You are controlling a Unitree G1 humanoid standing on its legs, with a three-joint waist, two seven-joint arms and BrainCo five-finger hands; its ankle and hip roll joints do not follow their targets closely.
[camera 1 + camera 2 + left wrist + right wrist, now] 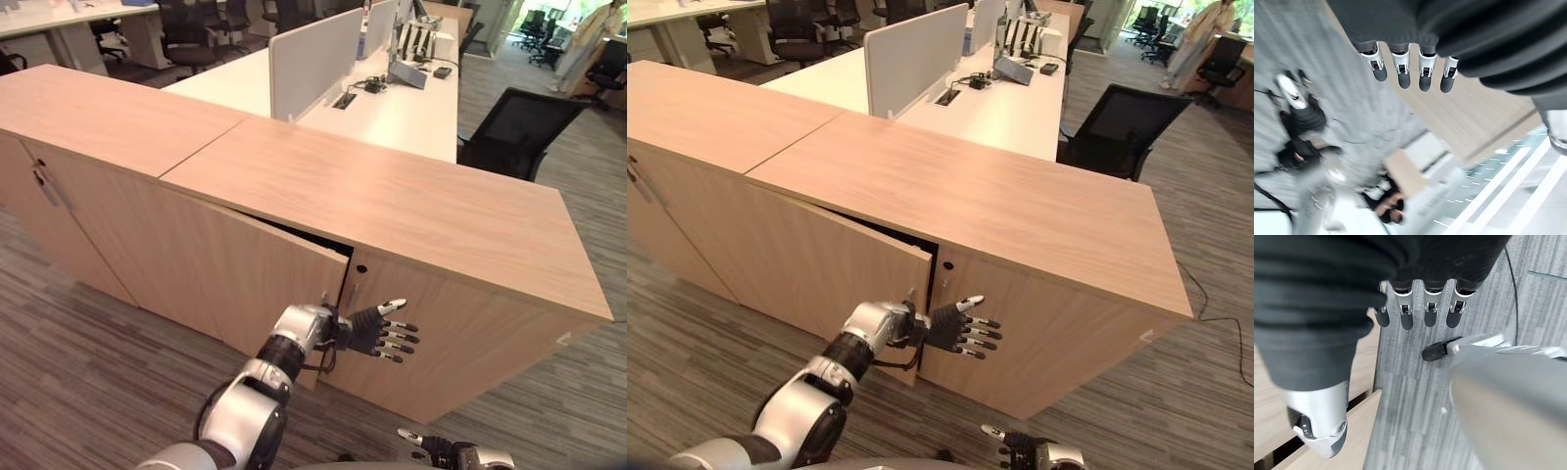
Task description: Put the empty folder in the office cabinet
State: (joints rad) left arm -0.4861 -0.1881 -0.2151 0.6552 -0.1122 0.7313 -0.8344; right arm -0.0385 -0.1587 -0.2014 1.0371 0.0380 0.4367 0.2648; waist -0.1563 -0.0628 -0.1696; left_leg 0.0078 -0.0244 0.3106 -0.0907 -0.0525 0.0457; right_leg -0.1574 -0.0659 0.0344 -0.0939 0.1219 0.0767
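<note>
Just left hand (377,331) at cabinet door (265,279).

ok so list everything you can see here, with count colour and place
office cabinet: two, light wood, side by side ahead
cabinet door: one, light wood, ajar, middle of the front
desk: one, white, behind the cabinets
divider panel: two, pale grey, upright on the desk
office chair: several, black, one right of the desk, the rest farther back
person: one, far back right
left robot hand: open, at the door's free edge
right robot hand: open, low near the floor
</note>
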